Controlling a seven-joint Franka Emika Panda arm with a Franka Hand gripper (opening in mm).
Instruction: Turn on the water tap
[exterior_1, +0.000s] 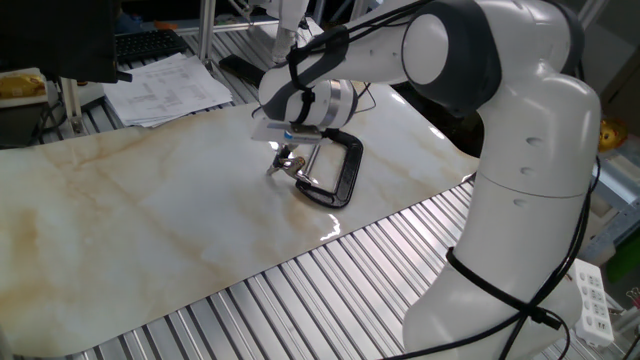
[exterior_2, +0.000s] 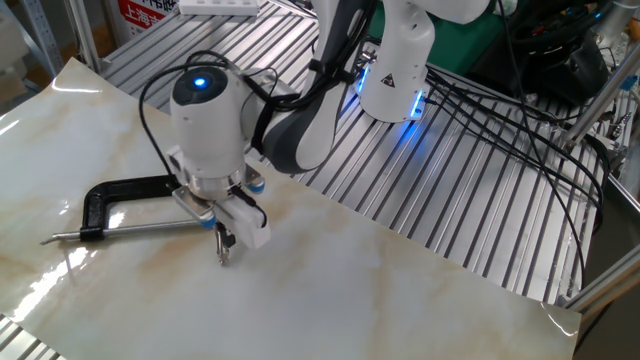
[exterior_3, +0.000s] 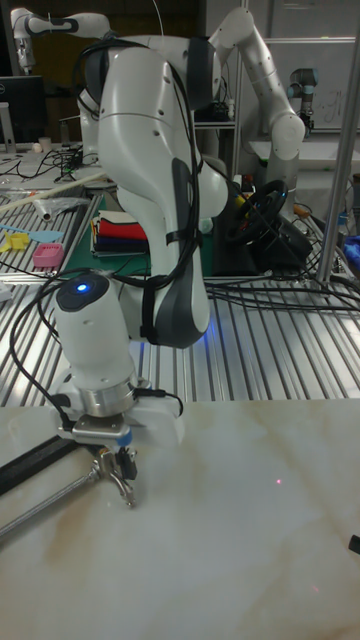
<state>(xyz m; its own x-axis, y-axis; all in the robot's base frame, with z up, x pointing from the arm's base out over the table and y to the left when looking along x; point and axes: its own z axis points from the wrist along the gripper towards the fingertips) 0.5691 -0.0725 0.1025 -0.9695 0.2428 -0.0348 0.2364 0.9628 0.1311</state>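
The water tap (exterior_1: 279, 166) is a small shiny curved fitting held at the open end of a black C-clamp (exterior_1: 342, 171) that lies on the marble board. My gripper (exterior_1: 288, 152) points straight down right over the tap, its fingertips together and at the tap's top. Whether they touch it is too small to tell. In the tall fixed view the tap (exterior_3: 123, 489) curves out just below the gripper (exterior_3: 115, 462). The other fixed view shows the gripper (exterior_2: 223, 240) beside the clamp's thin screw rod (exterior_2: 120, 231), with the tap (exterior_2: 222, 257) mostly hidden under the hand.
The marble board (exterior_1: 130, 210) lies on a slatted metal table (exterior_1: 300, 290). Papers (exterior_1: 170, 85) and a keyboard (exterior_1: 150, 45) sit beyond its far edge. The robot base (exterior_2: 395, 80) and black cables (exterior_2: 500, 110) are behind. A second arm (exterior_3: 270, 90) stands in the background.
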